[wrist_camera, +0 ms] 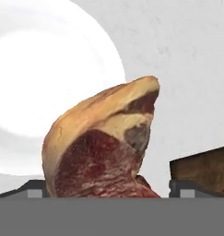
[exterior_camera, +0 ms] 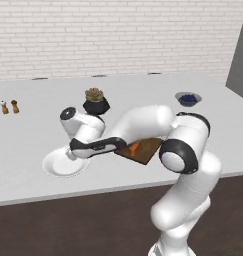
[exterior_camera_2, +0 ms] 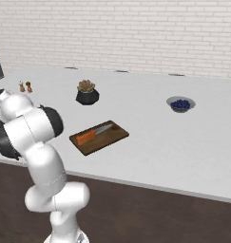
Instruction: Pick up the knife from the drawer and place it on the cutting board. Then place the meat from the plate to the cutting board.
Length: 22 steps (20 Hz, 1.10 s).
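The meat (wrist_camera: 102, 152), a reddish-brown chunk with a pale fatty edge, stands close in front of the hand camera. It sits between my gripper's (wrist_camera: 109, 189) two fingertips, with a gap on its right side. The jaws stand wide open. Behind the meat lies the white plate (wrist_camera: 44, 69). In the left base view my gripper (exterior_camera: 75, 151) hangs low over the right part of the plate (exterior_camera: 60, 165). The orange-handled knife (exterior_camera_2: 88, 136) lies on the dark cutting board (exterior_camera_2: 110, 137), also seen as the knife (exterior_camera: 134, 147) on the board (exterior_camera: 145, 152). The drawer is out of view.
A potted succulent (exterior_camera: 95, 101) in a black pot stands behind the plate. Salt and pepper shakers (exterior_camera: 9, 107) are at the far left. A small bowl with blue contents (exterior_camera: 188, 98) sits at the back right. The counter's front edge (exterior_camera: 93, 192) runs just below the plate.
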Available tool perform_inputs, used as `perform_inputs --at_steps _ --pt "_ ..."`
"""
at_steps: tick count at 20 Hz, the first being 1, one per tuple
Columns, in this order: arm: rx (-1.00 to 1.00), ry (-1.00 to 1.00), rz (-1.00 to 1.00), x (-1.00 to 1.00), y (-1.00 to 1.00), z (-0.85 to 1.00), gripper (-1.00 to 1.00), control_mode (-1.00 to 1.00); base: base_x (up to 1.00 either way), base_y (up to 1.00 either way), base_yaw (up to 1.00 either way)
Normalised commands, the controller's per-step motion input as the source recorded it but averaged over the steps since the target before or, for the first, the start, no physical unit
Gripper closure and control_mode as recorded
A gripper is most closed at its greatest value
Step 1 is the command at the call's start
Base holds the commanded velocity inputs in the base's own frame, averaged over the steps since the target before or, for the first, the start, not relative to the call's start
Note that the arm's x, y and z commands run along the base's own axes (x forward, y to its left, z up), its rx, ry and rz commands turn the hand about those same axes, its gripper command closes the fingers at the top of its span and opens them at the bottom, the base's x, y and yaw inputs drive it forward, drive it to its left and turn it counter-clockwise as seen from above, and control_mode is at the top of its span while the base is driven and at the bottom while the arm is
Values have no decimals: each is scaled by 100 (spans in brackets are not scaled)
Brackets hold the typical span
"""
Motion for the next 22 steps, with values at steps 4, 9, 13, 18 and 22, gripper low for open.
perform_inputs --at_steps 4,9,13,18,22 --pt "3 1 0 0 -100 63 100 -100 0 0 0" --pt "4 3 0 4 -100 20 100 -100 0 0 0" --pt "5 1 0 10 -100 0 100 -100 0 0 0" --pt "2 1 0 16 -100 0 100 -100 0 0 0" --pt "0 2 3 30 -100 -5 100 -100 0 0 0"
